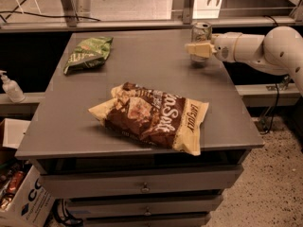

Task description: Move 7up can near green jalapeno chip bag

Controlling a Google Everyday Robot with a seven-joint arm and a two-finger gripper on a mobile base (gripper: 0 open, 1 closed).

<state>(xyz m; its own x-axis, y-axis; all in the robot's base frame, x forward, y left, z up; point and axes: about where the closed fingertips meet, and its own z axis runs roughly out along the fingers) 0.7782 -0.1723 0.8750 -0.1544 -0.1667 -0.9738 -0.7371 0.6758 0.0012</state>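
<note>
The 7up can [201, 32] stands upright at the far right of the grey table [156, 74], silver top showing. My gripper [199, 50] reaches in from the right on a white arm [265, 46] and sits right at the can's near side, covering its lower middle. I cannot tell whether it touches the can. The green jalapeno chip bag [88, 54] lies flat at the far left of the table, well away from the can and the gripper.
A large brown-and-cream chip bag [154, 117] lies across the table's front middle. A white pump bottle [10, 87] stands on a low ledge at left. A cardboard box [23, 197] sits on the floor at lower left. Drawers are below the tabletop.
</note>
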